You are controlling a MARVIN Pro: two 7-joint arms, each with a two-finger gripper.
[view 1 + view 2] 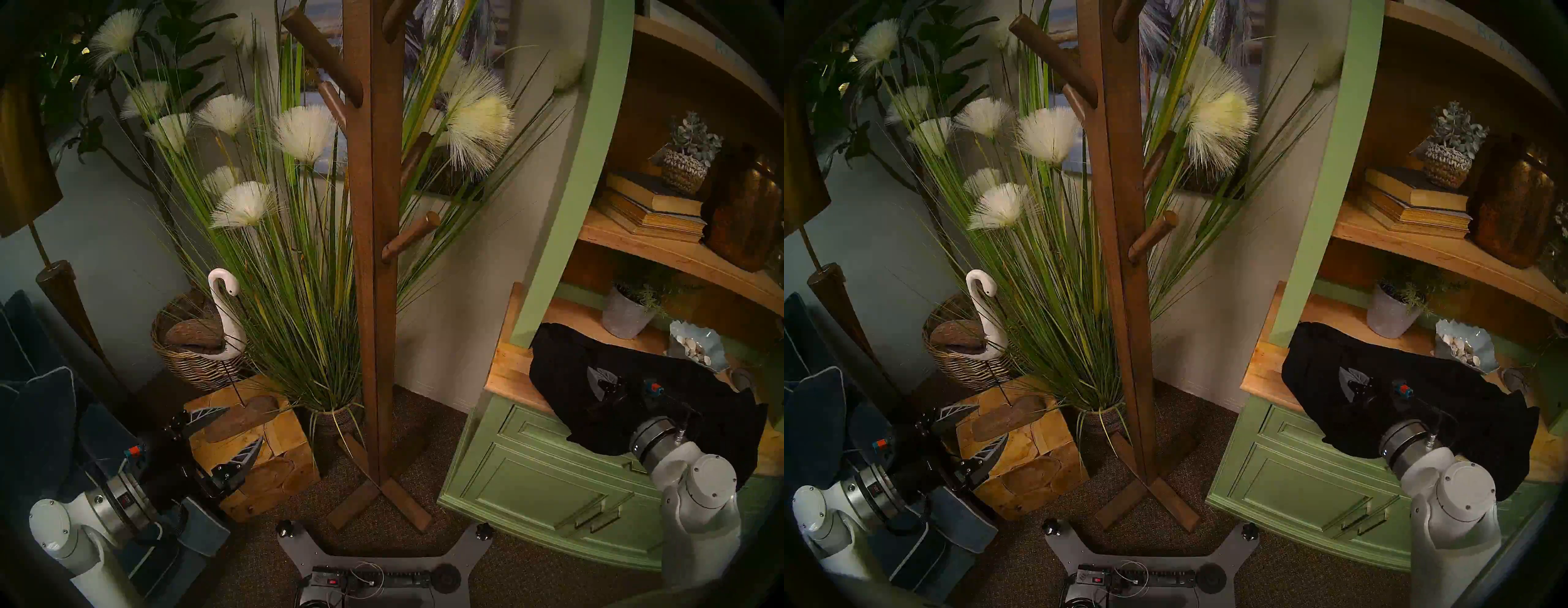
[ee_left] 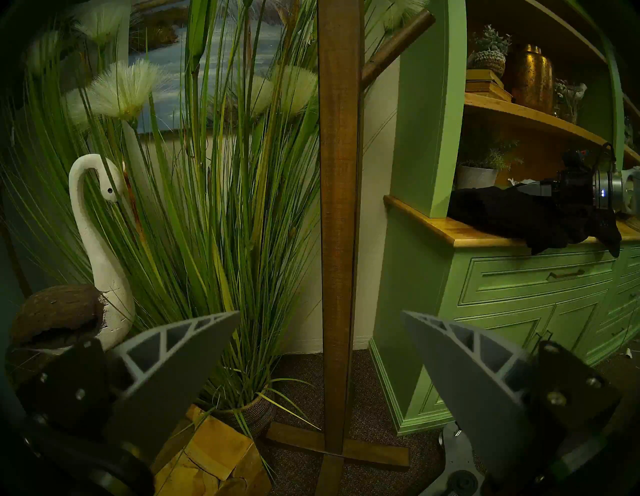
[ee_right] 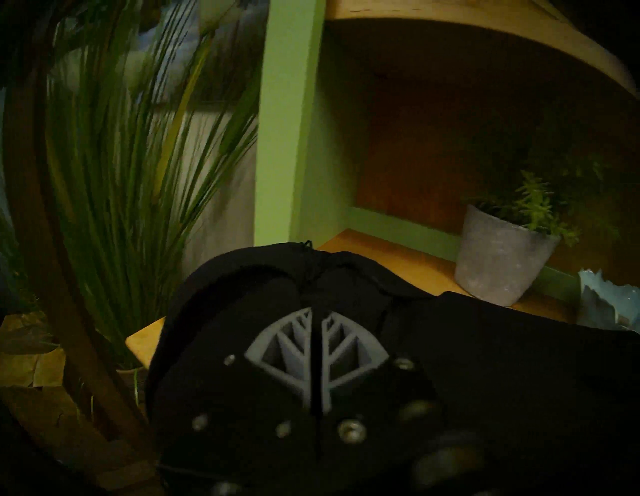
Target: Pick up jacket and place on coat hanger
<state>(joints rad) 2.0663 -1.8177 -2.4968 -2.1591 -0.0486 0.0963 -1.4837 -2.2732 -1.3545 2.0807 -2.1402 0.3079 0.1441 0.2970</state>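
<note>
Right gripper (image 3: 317, 360) down on black jacket (image 1: 564, 369), jaws pressed together with cloth fold between. Jacket heaped on desk (image 1: 507, 369) of green cabinet, right of coat hanger (image 1: 375, 237). Left gripper (image 1: 229, 433) low, jaws wide, empty.

Floor, left of centre: tall ornamental grass (image 1: 292, 254) with white plume heads in a woven pot, a white swan figure (image 1: 225, 314) beside a wicker basket (image 1: 191, 361), and a wooden block stool (image 1: 254, 450) just in front. Far left: brass-shaded floor lamp (image 1: 25, 170) and dark blue cushions (image 1: 38, 403). Right: green cabinet (image 1: 530, 475) with wooden shelves holding stacked old books (image 1: 649, 208), a copper vase (image 1: 746, 212), a grey potted plant (image 1: 628, 314) and a dish of shells (image 1: 695, 346).
</note>
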